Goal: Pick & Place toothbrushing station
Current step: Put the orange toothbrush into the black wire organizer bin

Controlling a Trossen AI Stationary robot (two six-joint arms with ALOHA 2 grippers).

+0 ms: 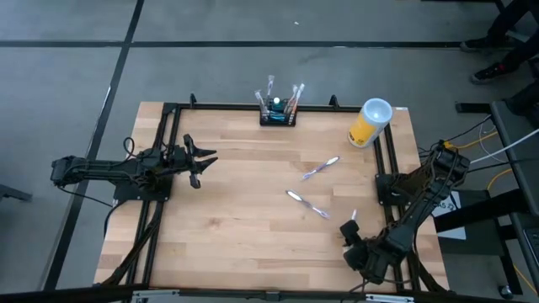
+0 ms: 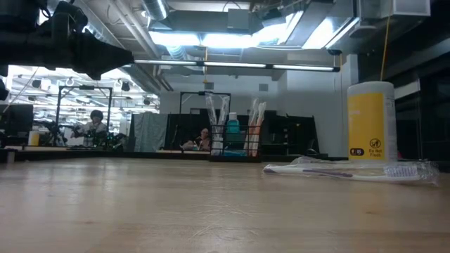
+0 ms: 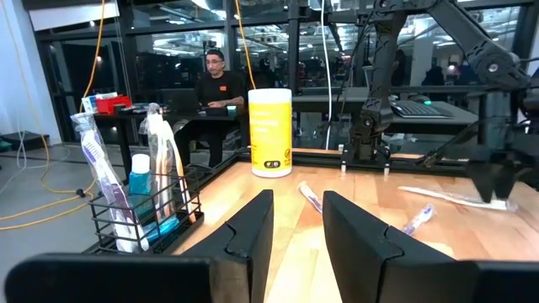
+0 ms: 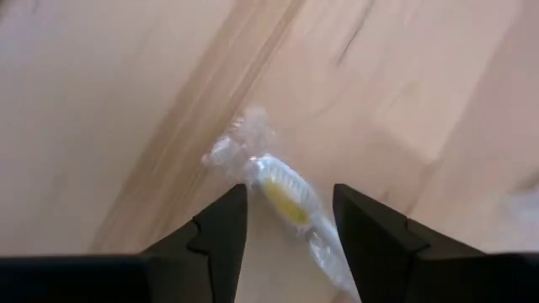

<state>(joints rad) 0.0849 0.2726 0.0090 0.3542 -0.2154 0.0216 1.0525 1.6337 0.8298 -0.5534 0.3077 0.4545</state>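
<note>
right gripper (image 4: 289,220), jaws parted astride a wrapped toothbrush (image 4: 282,195) well apart from the toothbrushing station (image 1: 277,112), seemingly poised to pinch it; left gripper (image 3: 297,229) waits, empty and part-open.

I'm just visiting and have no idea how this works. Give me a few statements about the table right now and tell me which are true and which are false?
1. The black rack stands at the table's far edge with wrapped toothbrushes upright in it. True.
2. The yellow cup lies on its side. False: it stands upright.
3. The right claw has its fingers either side of a wrapped toothbrush lying on the table. True.
4. The left claw grips the rack. False: it is open, holds nothing, and is apart from the rack.
</note>
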